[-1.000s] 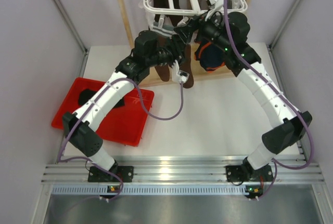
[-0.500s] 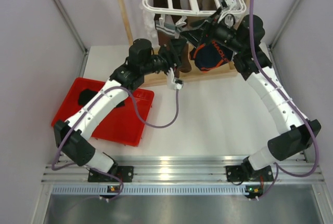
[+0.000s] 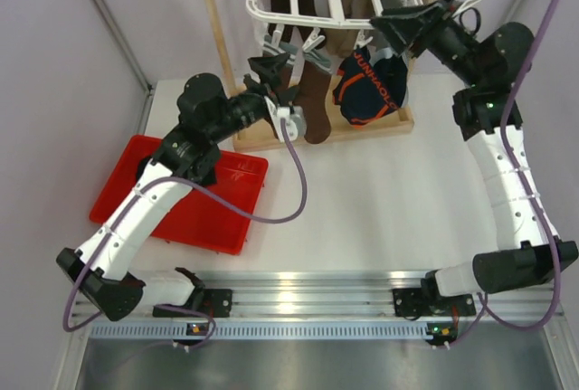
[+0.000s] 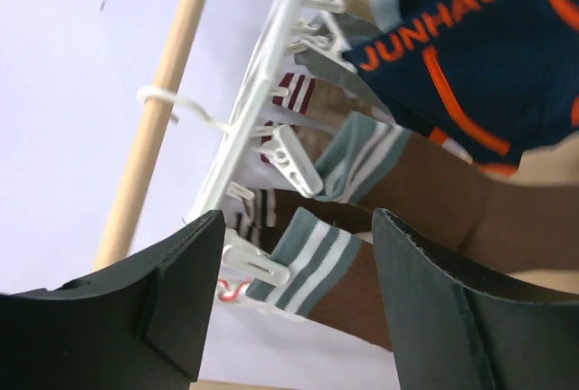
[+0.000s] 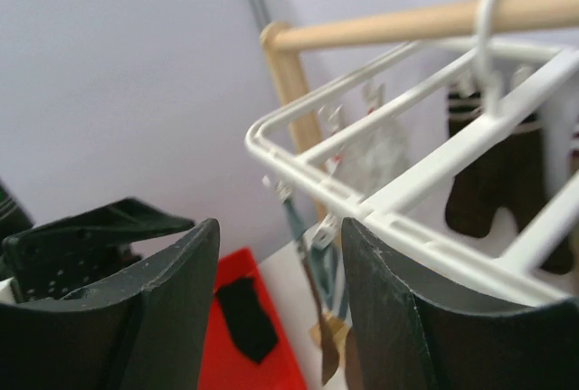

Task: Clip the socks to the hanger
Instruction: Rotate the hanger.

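Observation:
The white hanger (image 3: 336, 12) hangs from a wooden post frame (image 3: 212, 23). Several brown socks (image 3: 315, 108) with grey-and-white cuffs dangle from its clips. My left gripper (image 3: 269, 71) sits just left of them, open. In the left wrist view the gripper (image 4: 298, 220) frames a striped cuff (image 4: 318, 259) held by a white clip (image 4: 259, 264), touching neither. My right gripper (image 3: 381, 22) hovers at the hanger's right front corner. In the right wrist view it (image 5: 280, 227) is open and empty beside the hanger rim (image 5: 409, 202). A black sock (image 3: 149, 169) lies in the red tray.
The red tray (image 3: 204, 214) sits on the table at the left. Navy fabric with orange trim (image 3: 369, 91) hangs from the hanger's right side, close beside the brown socks. The frame's wooden base (image 3: 362, 129) lies across the back of the table. Grey walls close in both sides.
My left gripper opened and drew back left, away from the clipped socks. My right arm rose and swung right, up to the hanger's corner, its jaws narrowing somewhat.

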Controlling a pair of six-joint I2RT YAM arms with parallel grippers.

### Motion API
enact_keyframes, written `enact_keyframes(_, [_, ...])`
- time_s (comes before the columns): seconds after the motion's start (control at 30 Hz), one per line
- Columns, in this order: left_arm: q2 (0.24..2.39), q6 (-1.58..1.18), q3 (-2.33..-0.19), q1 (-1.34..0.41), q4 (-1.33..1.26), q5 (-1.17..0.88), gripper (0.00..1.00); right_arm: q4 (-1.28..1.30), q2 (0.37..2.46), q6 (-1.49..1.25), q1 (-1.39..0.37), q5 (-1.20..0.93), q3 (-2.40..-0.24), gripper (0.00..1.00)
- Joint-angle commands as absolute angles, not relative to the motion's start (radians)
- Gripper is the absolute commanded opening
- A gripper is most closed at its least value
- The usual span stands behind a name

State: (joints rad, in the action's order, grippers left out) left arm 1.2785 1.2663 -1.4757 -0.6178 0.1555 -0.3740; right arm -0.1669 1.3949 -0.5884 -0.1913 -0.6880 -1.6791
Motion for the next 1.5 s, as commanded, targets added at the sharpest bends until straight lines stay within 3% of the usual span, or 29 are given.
enact_keyframes(0.0, [1.282,0.715,-1.572,-0.621,0.017,-0.272,0.70,-0.189,1.394,-0.637,-0.132,-0.547,-1.785,0.55])
enact_keyframes(0.27, [1.457,0.271,-1.859,-0.618,0.072,-0.071,0.68,-0.124,1.497,-0.621,-0.063,-0.324,-1.871,0.49])
enact_keyframes(0.7, [1.606,-0.027,-2.008,-0.594,0.126,0.067,0.68,-0.140,1.715,-0.702,-0.023,-0.192,-1.997,0.50])
enact_keyframes(1.23, [1.741,-0.147,-2.105,-0.410,0.115,0.052,0.67,-0.175,1.737,-0.936,-0.012,-0.460,-1.904,0.42])
enact_keyframes(1.4, [1.761,-0.124,-2.111,-0.393,0.112,0.038,0.67,-0.196,1.701,-0.968,-0.012,-0.508,-1.856,0.27])
enact_keyframes(1.47, [1.770,-0.127,-2.112,-0.384,0.109,0.032,0.67,-0.245,1.677,-0.968,-0.012,-0.535,-1.832,0.29])
